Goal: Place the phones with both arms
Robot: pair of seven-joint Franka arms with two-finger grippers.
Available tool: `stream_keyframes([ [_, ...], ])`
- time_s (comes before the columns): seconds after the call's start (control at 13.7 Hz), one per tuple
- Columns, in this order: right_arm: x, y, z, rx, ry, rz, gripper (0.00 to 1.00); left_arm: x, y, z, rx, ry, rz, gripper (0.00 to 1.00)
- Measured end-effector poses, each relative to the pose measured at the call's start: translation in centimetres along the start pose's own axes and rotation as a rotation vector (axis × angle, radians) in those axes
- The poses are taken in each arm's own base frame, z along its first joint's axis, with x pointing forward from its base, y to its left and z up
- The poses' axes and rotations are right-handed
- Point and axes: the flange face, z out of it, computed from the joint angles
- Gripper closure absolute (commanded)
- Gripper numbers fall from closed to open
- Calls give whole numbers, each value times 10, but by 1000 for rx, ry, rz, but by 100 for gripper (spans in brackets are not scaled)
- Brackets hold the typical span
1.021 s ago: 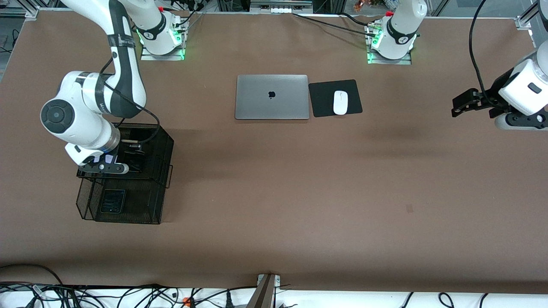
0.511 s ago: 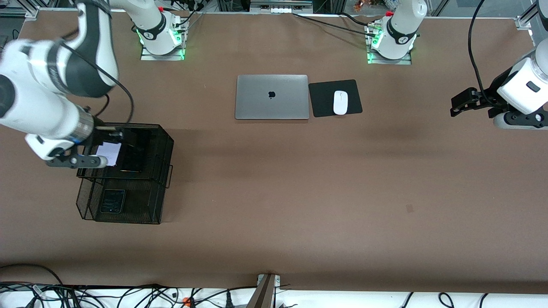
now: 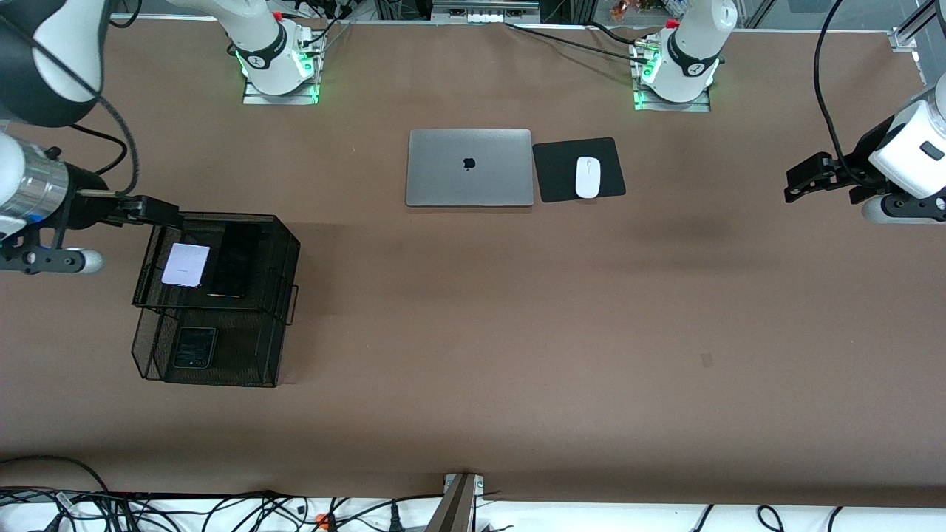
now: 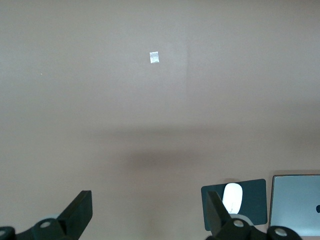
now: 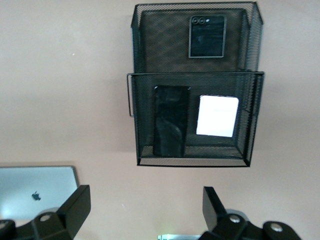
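A black mesh two-tier tray stands at the right arm's end of the table. Its upper tier holds the pale lilac phone and, beside it, the longer black slab. The small black phone lies in the lower tier, nearer the front camera. My right gripper hangs open and empty over the table beside the upper tier's rim. At the left arm's end of the table my left gripper waits above bare table, open and empty.
A closed grey laptop lies mid-table near the robots' bases. Beside it is a white mouse on a black pad. A small pale mark is on the brown tabletop. Cables run along the front edge.
My right arm has risen and drawn back from over the upper tier, uncovering the lilac phone lying there. The left arm has hardly moved.
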Motion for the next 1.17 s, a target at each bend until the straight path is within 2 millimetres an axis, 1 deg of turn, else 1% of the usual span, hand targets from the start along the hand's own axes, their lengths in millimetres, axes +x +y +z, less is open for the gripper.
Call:
stream_keyframes([
  [0.07,7,2,3,15,-14,-12,2,0,1,0,0,1,1,0],
  [0.22,17,9,10,-10,-31,-33,3,0,2,-1,0,3,4,0],
  [0.36,22,11,11,-57,-23,-67,3,0,3,-2,0,3,5,0],
  [0.51,22,14,10,-57,34,-90,2,0,3,-1,0,3,5,0],
  [0.66,13,20,19,-51,129,-91,2,0,3,-1,0,3,6,0],
  [0.8,-7,20,34,-58,194,-96,1,0,3,-1,0,3,6,0],
  [0.88,-16,18,38,-61,208,-100,1,0,3,-1,0,3,6,0],
  [0.95,-20,17,37,-62,221,-99,0,0,3,-1,0,3,6,0],
  [1.17,-21,23,28,-61,235,-24,0,0,3,-2,0,3,6,0],
])
